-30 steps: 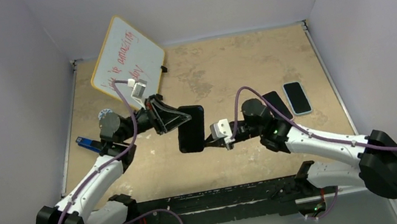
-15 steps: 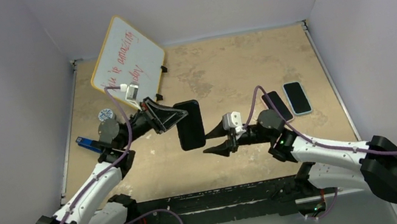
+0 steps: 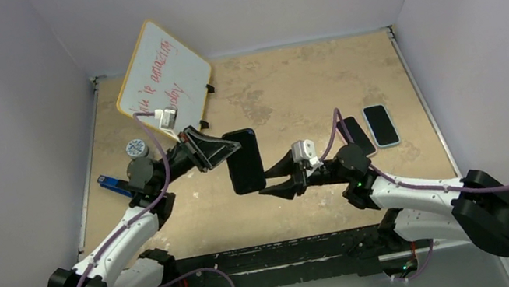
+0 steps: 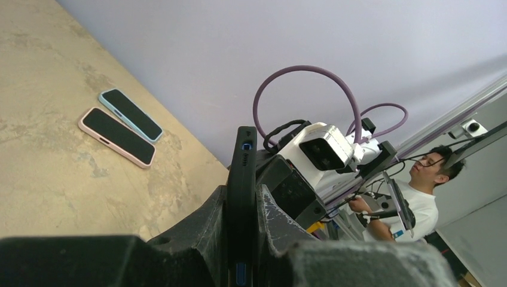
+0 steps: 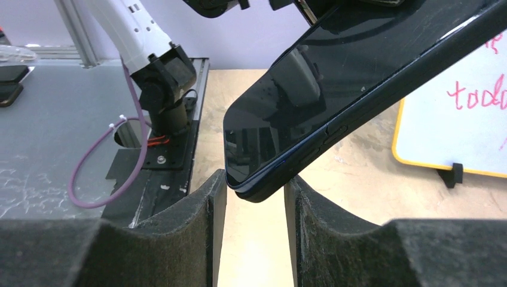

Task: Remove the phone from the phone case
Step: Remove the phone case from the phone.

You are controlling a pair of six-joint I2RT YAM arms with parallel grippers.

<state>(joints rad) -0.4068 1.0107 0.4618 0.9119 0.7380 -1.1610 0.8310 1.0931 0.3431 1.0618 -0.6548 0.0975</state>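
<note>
A dark phone [image 3: 244,161] in a black phone case [image 5: 382,89] hangs above the middle of the table. My left gripper [image 3: 225,152] is shut on it from the left. In the left wrist view the case's edge [image 4: 242,173] stands upright, pinched in that gripper [image 4: 242,194]. My right gripper [image 3: 272,185] is open at the phone's lower right. In the right wrist view the phone's bottom corner [image 5: 257,185] dips between the fingers [image 5: 209,203] of this gripper [image 5: 255,179]. The glossy screen [image 5: 299,89] faces the camera.
Two more phones lie flat at the right of the table, one in a pink case [image 3: 355,135] and one in a light blue case [image 3: 381,125]. A whiteboard [image 3: 162,77] leans at the back left. A blue object [image 3: 110,183] lies by the left edge.
My right gripper has gone from shut to open, drew back from the phone, then closed in on its lower corner. The left arm turned the phone slightly more upright.
</note>
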